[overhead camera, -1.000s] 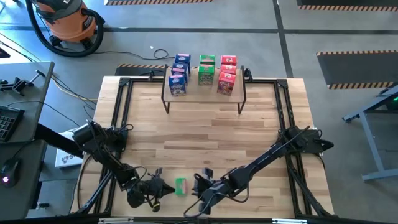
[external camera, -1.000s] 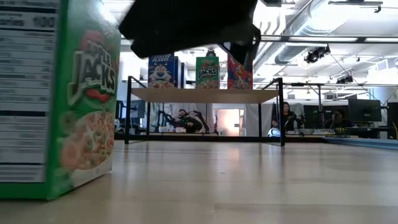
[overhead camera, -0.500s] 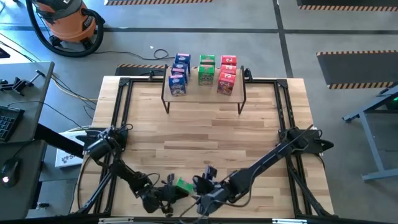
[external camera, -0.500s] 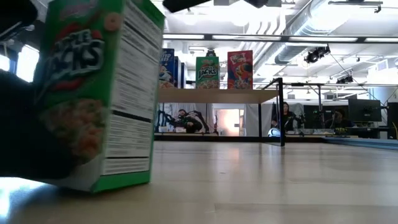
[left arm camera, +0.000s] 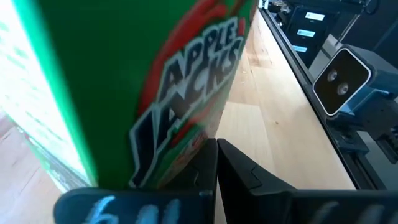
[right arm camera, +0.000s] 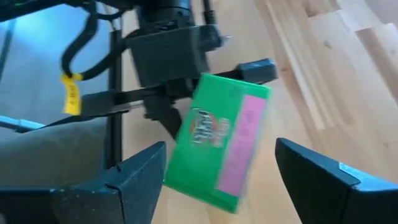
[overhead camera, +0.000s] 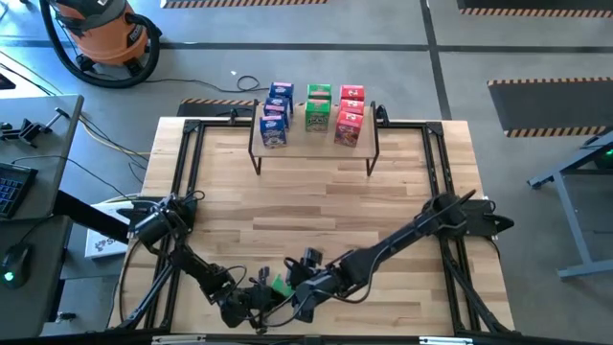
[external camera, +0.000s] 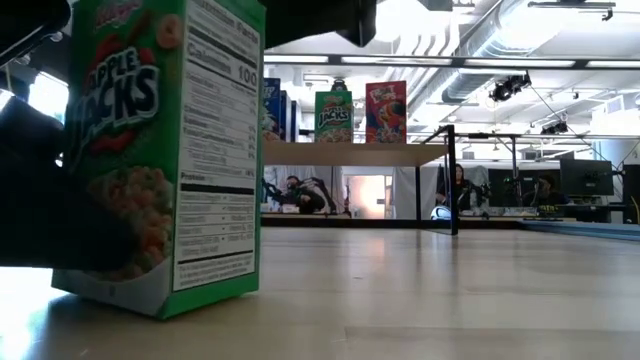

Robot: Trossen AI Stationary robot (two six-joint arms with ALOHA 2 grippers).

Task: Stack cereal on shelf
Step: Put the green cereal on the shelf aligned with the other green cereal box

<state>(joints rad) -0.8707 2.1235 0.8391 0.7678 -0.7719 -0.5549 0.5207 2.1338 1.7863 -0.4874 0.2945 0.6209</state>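
Near edge of the table (overhead camera: 316,211): a green cereal box (external camera: 165,150) stands upright on the wood, with the left gripper (overhead camera: 257,299) low beside it, whose fingers are shut without pinching the box; in the left wrist view the box front fills the frame just beyond the dark fingers (left arm camera: 261,186). The right gripper (overhead camera: 299,292) hangs directly beside and above this box with its two fingers (right arm camera: 134,177) spread wide on either side of the box top, touching nothing. Both arms thus crowd the same box, well apart from the shelf (overhead camera: 314,142). Far side of the table from the box: the shelf stands on thin black legs and carries stacked boxes, blue (overhead camera: 277,115) at one end, green (overhead camera: 318,107) in the middle, red (overhead camera: 350,115) at the other end; the exact count per stack cannot be told. Judged step: the left gripper's shut fingers turn or steady the green box for the right gripper to grasp. Risks: if the left fingers push too hard before the right ones close, the tall narrow box may topple; a skewed pinch could twist it; the two grippers, so close, could collide; and at the shelf a careless placing could knock the existing stacks over.
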